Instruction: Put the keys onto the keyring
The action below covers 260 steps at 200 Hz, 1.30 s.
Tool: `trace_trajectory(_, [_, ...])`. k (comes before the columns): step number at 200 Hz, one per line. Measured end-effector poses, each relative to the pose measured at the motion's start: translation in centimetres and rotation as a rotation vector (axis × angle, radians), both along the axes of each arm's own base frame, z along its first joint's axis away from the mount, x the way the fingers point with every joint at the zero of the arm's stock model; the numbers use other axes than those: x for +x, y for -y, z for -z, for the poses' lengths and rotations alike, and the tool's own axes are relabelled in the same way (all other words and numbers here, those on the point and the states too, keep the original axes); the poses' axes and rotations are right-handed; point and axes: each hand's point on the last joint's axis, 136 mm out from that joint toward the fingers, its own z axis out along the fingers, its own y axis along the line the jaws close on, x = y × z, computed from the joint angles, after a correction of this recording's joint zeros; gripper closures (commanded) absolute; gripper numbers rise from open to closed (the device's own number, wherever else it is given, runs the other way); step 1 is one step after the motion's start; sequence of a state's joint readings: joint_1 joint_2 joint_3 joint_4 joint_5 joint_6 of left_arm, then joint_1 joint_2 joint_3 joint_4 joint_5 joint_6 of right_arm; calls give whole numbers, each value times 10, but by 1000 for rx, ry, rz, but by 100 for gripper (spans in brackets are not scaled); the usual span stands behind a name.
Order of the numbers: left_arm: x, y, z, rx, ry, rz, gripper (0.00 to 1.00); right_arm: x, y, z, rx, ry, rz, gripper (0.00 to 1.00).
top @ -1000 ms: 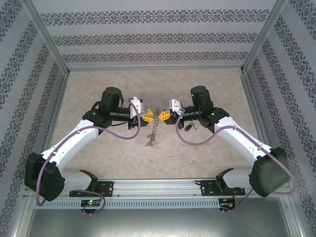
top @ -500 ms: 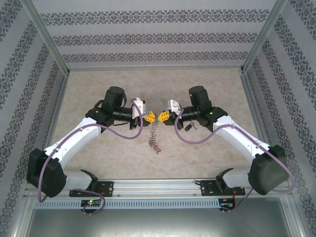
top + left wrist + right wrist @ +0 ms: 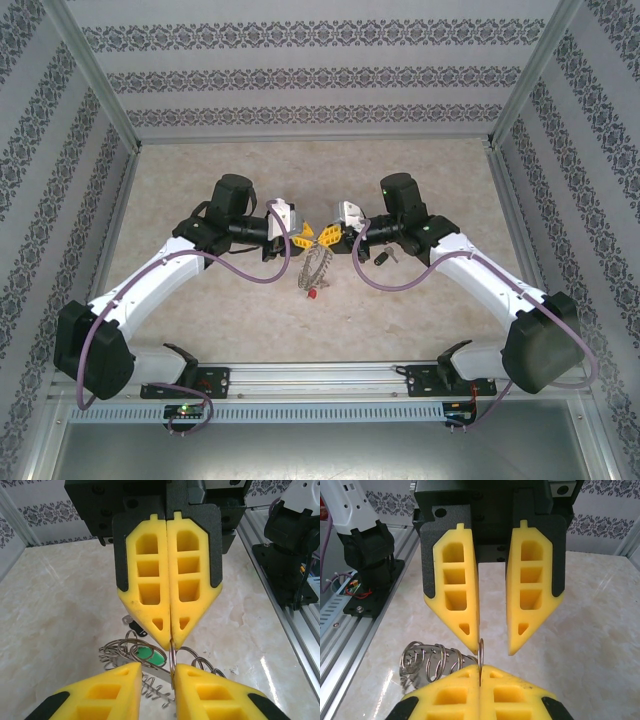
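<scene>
Between right end effector (image 3: 480, 675) fingers — keyring (image 3: 481, 652) rim; pinched.

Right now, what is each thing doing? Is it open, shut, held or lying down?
right gripper: jaws shut on the keyring rim.
left gripper: jaws open, one each side of the rim.
keyring: held by its rim.
red key: at the keyring's near end, looks attached.
small dark thing: lying on the table beside the right arm.

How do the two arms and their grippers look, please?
The left arm and right arm have white links, black joints and looping purple cables. The left gripper and right gripper have yellow wedge-shaped fingers with rectangular hollows, backed in black.
</scene>
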State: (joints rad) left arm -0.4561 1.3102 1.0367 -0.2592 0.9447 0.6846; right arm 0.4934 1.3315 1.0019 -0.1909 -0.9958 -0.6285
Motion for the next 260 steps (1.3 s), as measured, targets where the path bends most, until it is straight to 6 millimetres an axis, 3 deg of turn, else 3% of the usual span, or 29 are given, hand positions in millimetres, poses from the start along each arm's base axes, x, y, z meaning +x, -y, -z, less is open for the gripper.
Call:
trace_trajectory(68, [5,-11,-3,-19,-17,-16,65,0,-1,0,1,2,-2,100])
trace_trajectory(120, [6,-26,-8,-57,-77,-9,65,-1,-2,-3,13,2,-15,100])
trace_trajectory(158, [-2,-21,-16,-70,-126,70,67,1,-9,-2,12,-2,-29,100])
trace_trajectory(260, [-8,-18,-4,-57,-156,94,69,0,-11,-6,25,-10,-34,100])
